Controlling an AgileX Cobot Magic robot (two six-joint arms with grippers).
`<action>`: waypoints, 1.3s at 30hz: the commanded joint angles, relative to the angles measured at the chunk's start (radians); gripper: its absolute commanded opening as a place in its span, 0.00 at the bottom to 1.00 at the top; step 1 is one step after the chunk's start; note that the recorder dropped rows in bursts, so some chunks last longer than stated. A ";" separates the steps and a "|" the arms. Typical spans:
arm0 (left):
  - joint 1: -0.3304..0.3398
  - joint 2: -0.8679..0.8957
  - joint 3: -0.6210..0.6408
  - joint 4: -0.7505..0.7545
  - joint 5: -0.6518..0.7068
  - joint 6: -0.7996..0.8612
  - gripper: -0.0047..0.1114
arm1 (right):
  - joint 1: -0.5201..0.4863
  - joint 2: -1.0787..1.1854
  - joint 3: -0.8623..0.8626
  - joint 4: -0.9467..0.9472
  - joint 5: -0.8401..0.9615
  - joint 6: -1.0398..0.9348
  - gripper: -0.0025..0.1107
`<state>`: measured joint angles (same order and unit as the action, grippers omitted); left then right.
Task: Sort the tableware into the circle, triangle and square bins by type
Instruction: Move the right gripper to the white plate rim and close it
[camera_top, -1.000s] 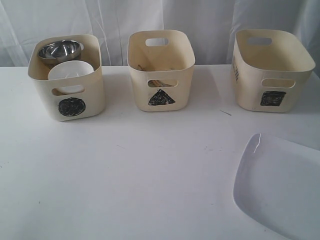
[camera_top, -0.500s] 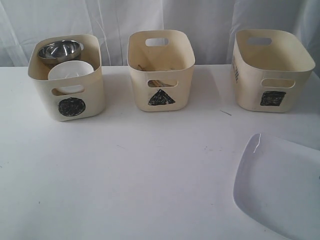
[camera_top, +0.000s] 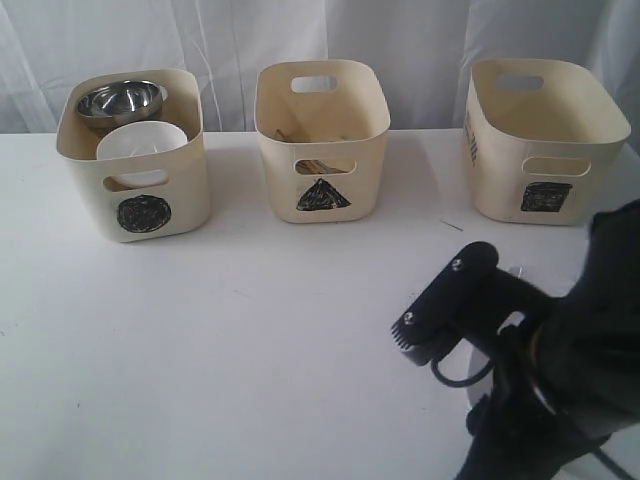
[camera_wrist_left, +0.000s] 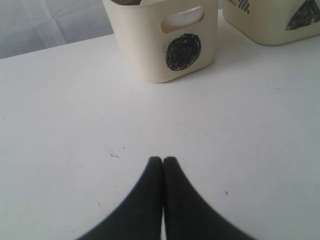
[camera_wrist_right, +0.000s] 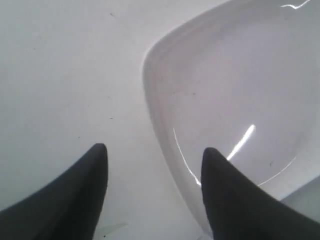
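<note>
The large white plate lies on the table at the front right. My right gripper is open above its rim, one finger over the plate and the other over bare table. In the exterior view the right arm hides nearly all of the plate. The circle bin holds the steel bowl and the small white bowl. Wooden chopsticks show through the handle of the triangle bin. The square bin stands at the right. My left gripper is shut and empty over the table. Mugs, spoon, fork and knife are hidden.
The three bins stand in a row along the back of the white table, before a white curtain. The left wrist view shows the circle bin ahead and a corner of the triangle bin.
The right arm has come into the exterior view from the lower right and now covers the plate. Bins and their contents have not moved.
</note>
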<state>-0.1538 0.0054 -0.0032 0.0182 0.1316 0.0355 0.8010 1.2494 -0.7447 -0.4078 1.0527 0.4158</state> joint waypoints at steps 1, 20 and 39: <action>0.002 -0.005 0.003 -0.002 0.004 -0.001 0.04 | 0.063 0.083 -0.004 -0.065 -0.004 0.107 0.49; 0.002 -0.005 0.003 -0.002 0.004 -0.001 0.04 | 0.117 0.366 -0.002 -0.265 -0.064 0.240 0.49; 0.002 -0.005 0.003 -0.002 0.004 -0.001 0.04 | 0.074 0.528 -0.001 -0.419 -0.097 0.296 0.49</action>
<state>-0.1538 0.0054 -0.0032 0.0182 0.1316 0.0355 0.8978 1.7675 -0.7484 -0.8041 0.9603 0.6982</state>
